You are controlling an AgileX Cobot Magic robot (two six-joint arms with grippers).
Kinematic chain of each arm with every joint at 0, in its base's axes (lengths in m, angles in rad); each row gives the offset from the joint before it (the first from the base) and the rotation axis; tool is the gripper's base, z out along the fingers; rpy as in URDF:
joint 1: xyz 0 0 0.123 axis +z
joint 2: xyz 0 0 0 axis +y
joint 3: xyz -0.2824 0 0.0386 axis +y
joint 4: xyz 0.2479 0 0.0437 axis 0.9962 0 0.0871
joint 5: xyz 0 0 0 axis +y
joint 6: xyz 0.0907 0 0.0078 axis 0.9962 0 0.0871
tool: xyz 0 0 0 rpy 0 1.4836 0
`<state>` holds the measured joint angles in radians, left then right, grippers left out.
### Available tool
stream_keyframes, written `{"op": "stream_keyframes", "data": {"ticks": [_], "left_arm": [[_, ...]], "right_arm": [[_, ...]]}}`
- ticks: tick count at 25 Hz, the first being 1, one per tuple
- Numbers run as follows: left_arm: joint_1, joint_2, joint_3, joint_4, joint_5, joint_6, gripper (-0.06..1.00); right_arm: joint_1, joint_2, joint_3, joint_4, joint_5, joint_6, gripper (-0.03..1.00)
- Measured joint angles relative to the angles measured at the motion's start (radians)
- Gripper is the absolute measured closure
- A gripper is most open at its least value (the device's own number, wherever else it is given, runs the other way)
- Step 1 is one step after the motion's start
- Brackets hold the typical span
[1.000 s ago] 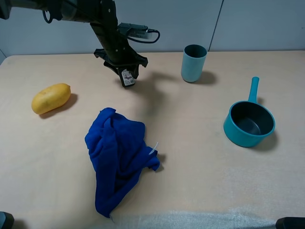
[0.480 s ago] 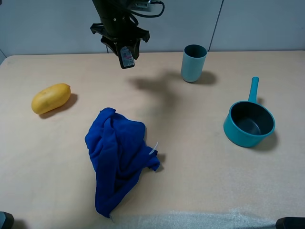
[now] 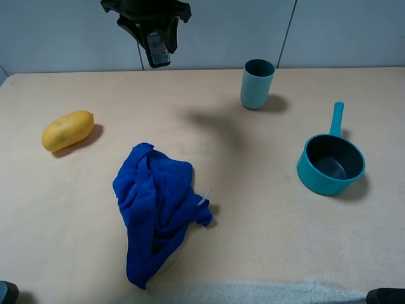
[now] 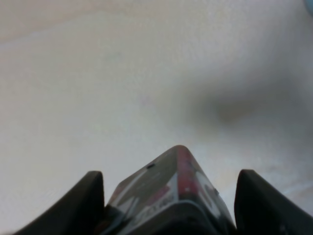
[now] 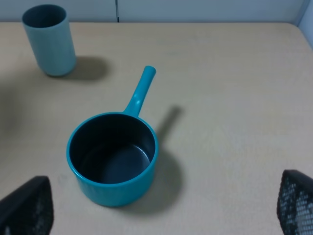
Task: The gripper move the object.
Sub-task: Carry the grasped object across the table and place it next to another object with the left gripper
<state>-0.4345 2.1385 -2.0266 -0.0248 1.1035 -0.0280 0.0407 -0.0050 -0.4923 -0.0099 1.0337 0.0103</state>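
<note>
My left gripper [image 3: 158, 45] hangs high over the far left-middle of the table, shut on the small black pack [image 3: 158, 48] with a white label. In the left wrist view the pack [image 4: 168, 193] sits between the two black fingers [image 4: 88, 198], its pink-red edge showing, with bare table far below. My right gripper [image 5: 161, 215] is open; only its two black fingertips [image 5: 24, 205] show at the frame corners, above the table near the teal saucepan.
A teal cup [image 3: 257, 83] stands at the back centre-right, also in the right wrist view [image 5: 49, 39]. A teal saucepan [image 3: 331, 163] with a handle sits at the right, seen too from the right wrist [image 5: 113, 156]. A yellow fruit [image 3: 68, 130] lies at the left. A crumpled blue cloth [image 3: 157, 206] lies front centre.
My left gripper has risen from the table with the pack in it, moving up and slightly left. Its shadow has spread and faded. The other things have not moved.
</note>
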Motion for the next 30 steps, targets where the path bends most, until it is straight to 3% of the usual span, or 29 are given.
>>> {"op": "stream_keyframes", "data": {"ticks": [4, 12, 23, 30], "left_arm": [[-0.025, -0.062, 0.029, 0.010, 0.006, 0.001, 0.36], [-0.144, -0.171, 0.142, 0.050, 0.013, -0.006, 0.36], [-0.359, -0.176, 0.150, 0.051, 0.014, -0.024, 0.36], [-0.445, -0.176, 0.150, 0.067, 0.010, -0.037, 0.36]], "right_arm": [[0.000, 0.000, 0.000, 0.000, 0.000, 0.000, 0.27], [0.000, 0.000, 0.000, 0.000, 0.000, 0.000, 0.27], [0.000, 0.000, 0.000, 0.000, 0.000, 0.000, 0.27], [0.000, 0.000, 0.000, 0.000, 0.000, 0.000, 0.27]]}}
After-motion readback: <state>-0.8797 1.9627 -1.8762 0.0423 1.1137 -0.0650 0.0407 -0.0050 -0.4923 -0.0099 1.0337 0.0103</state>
